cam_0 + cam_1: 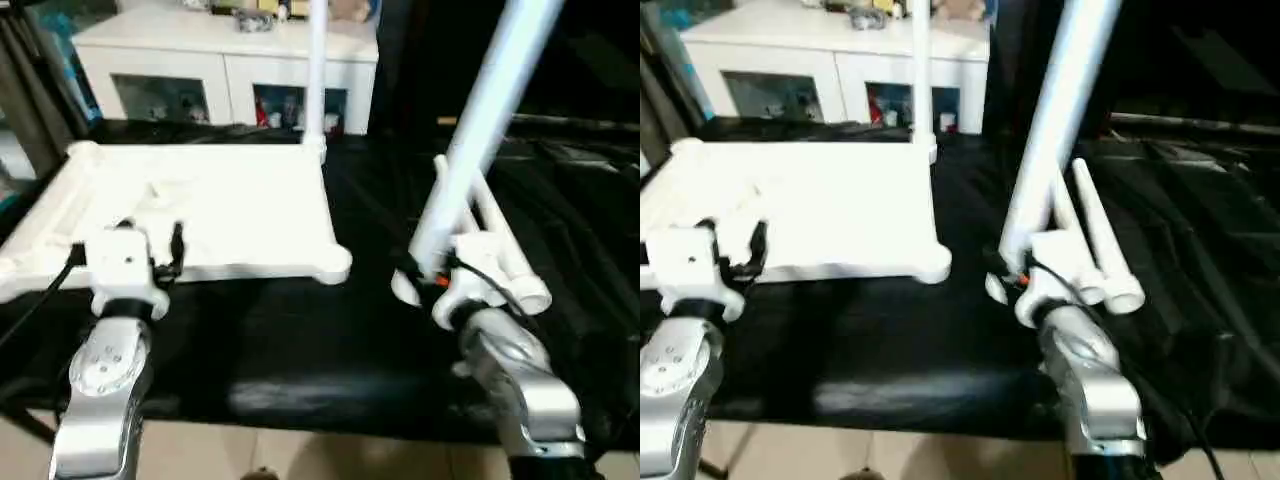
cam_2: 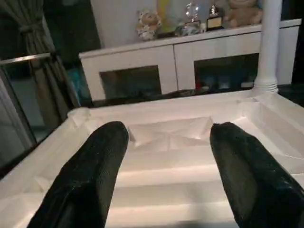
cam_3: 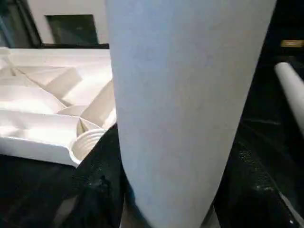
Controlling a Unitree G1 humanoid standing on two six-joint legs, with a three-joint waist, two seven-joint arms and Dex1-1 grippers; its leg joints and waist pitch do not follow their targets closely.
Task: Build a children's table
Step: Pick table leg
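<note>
The white tabletop (image 1: 210, 205) lies underside up on the black cloth, ribs showing in the left wrist view (image 2: 180, 142). One white leg (image 1: 316, 70) stands upright in its far right corner socket. My right gripper (image 1: 425, 275) is shut on a second leg (image 1: 480, 120), holding it near its thick end, tilted up and to the right, right of the near right corner socket (image 3: 88, 142). Two more legs (image 1: 505, 255) lie on the cloth beside it. My left gripper (image 1: 150, 250) is open above the tabletop's near edge, its fingers (image 2: 90, 175) holding nothing.
A white cabinet (image 1: 225, 65) with glass doors stands behind the work surface, toys and trophies on top. The black cloth (image 1: 300, 340) covers the surface up to its near edge, with pale floor below. A curtain hangs at the far left.
</note>
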